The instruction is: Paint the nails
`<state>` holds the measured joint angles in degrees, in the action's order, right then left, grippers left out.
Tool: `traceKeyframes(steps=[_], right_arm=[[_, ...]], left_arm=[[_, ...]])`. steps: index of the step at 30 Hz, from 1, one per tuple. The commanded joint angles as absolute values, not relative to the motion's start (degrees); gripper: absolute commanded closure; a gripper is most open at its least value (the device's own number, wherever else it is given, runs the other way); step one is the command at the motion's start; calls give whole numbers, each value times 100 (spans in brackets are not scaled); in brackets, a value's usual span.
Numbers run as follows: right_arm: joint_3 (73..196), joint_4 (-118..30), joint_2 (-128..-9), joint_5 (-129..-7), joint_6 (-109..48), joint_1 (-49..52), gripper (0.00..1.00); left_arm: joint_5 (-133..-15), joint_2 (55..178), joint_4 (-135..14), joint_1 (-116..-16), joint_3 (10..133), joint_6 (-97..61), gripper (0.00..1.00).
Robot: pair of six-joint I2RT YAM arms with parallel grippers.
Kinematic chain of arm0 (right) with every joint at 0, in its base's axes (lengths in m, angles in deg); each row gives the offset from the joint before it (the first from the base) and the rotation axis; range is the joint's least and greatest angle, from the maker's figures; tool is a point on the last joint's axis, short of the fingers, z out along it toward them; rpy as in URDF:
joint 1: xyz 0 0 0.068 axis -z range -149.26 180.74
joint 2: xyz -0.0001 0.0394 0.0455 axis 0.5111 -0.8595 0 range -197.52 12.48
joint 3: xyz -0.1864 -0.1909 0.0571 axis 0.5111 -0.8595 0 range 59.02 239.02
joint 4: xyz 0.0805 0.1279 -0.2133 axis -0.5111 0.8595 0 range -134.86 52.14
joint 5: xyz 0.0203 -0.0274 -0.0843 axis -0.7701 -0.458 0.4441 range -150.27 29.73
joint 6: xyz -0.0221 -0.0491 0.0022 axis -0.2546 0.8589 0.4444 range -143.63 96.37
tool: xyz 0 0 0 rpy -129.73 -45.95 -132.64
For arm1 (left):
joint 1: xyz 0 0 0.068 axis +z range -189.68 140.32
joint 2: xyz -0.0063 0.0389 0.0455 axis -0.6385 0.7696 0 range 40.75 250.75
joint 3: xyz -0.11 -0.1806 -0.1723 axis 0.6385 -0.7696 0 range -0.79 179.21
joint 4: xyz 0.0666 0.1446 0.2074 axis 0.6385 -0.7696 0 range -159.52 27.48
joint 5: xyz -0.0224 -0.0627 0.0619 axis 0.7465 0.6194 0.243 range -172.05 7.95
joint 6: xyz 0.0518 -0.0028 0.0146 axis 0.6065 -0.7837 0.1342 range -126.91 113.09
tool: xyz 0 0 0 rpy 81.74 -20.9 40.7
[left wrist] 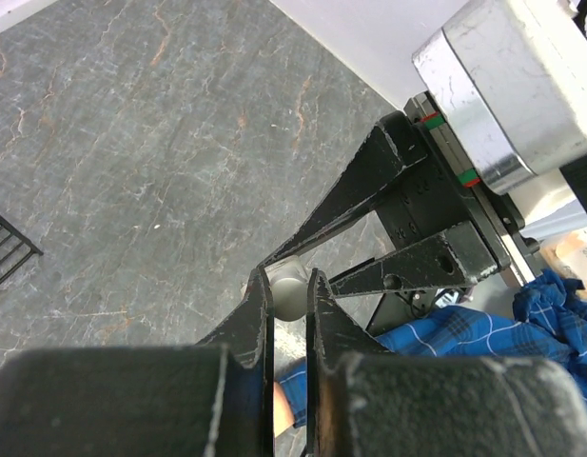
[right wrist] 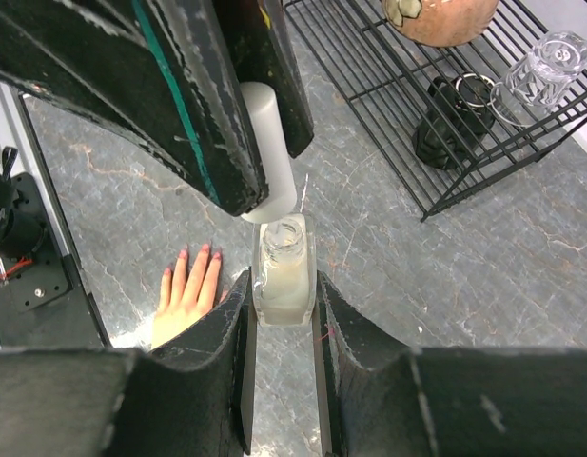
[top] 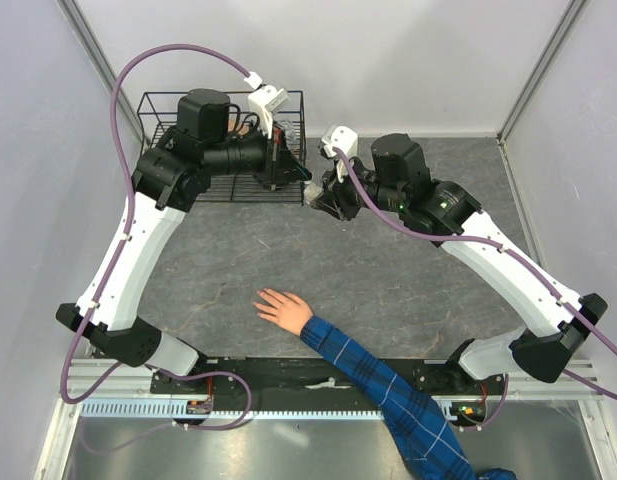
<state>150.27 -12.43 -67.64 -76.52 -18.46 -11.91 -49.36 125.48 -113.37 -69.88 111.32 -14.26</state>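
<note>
Open table [top: 408, 290] around hand [top: 283, 308] (rack [top: 160, 120] behind)

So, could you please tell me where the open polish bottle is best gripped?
Take the bottle by its squarish body, below the neck, with the fingers closing from either side, as the right gripper does now. That leaves the open mouth free for the white cap the left gripper holds above.

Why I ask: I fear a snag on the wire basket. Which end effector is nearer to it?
Left. Seen from above, the left end effector, holding the cap, overlaps the wire basket at its near right corner; the right end effector, holding the bottle, sits just past it.
</note>
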Motion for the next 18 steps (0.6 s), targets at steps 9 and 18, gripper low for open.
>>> traceKeyframes(steps=[9,18], right_arm=[[15544,-1251,-6803,-7943,-1529,-1224,100],[15790,-1251,-6820,-8136,-1414,-1224,100]], left_arm=[[-5287,12609,-11719,-7264,11021,-955,98],[-4359,12408,-11631,-7317,10477,-815,98]])
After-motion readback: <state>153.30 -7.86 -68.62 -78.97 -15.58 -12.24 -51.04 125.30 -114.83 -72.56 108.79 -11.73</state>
